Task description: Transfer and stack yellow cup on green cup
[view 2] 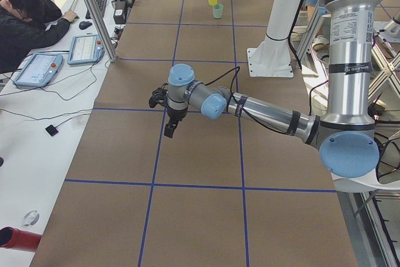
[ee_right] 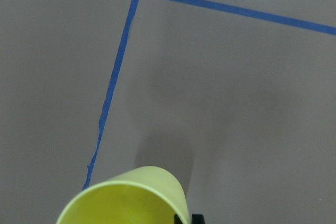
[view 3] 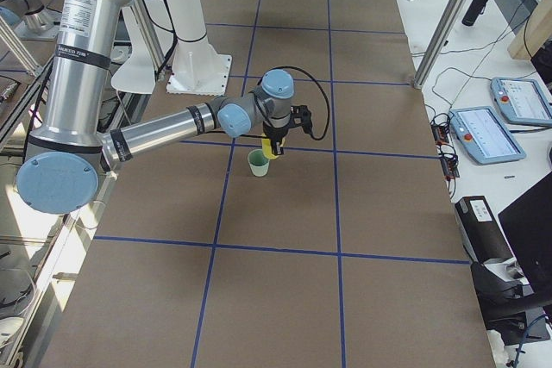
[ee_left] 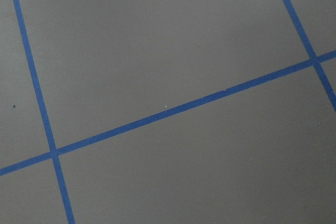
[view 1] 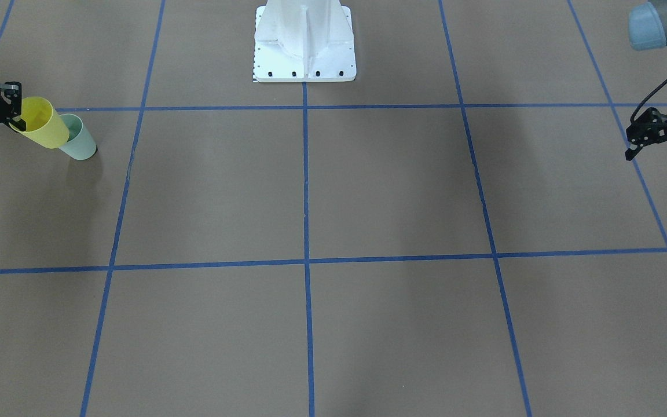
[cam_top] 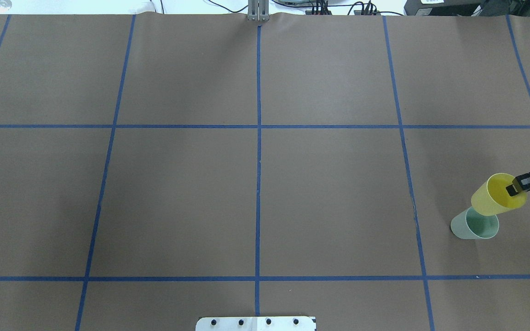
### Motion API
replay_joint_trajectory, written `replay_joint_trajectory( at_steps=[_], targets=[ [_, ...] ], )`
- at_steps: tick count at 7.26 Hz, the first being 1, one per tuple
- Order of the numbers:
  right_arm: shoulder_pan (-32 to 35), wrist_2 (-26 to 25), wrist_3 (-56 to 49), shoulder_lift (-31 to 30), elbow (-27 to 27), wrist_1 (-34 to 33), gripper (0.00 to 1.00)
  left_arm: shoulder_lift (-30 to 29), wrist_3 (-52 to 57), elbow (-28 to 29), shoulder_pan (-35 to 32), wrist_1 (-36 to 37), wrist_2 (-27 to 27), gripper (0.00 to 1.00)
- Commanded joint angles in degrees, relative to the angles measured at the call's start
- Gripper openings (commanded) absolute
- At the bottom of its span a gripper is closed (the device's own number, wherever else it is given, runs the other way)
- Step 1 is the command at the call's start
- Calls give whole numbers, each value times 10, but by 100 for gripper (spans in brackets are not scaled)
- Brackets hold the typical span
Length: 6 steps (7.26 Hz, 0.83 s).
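Observation:
The yellow cup (view 1: pixel 41 123) hangs tilted in my right gripper (view 1: pixel 15 110), which is shut on its rim with one finger inside the cup. It is off the table, its base just over the rim of the green cup (view 1: pixel 80 141), which stands upright on the brown table. The overhead view shows the yellow cup (cam_top: pixel 495 198), green cup (cam_top: pixel 475 225) and right gripper (cam_top: pixel 516 187) at the far right. The right wrist view shows only the yellow cup (ee_right: pixel 126 198). My left gripper (view 1: pixel 660 155) is open and empty, above the opposite end of the table.
The white robot base (view 1: pixel 304 55) stands midway along one long edge of the table. Blue tape lines (cam_top: pixel 258 138) divide the brown surface into squares. An operator (view 2: pixel 28 20) sits at a side table with tablets (view 2: pixel 37 68) beyond the table's long edge.

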Motion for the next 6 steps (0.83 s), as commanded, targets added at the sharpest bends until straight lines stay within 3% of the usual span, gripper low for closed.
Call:
replay_joint_trajectory(
  at_steps=[1, 6],
  targets=[
    [-12, 1, 0, -9, 3, 1, 0, 0, 0, 3, -1, 0, 0, 100],
    [-28, 0, 1, -9, 0, 1, 0, 0, 0, 7, -1, -2, 0, 100]
  ],
)
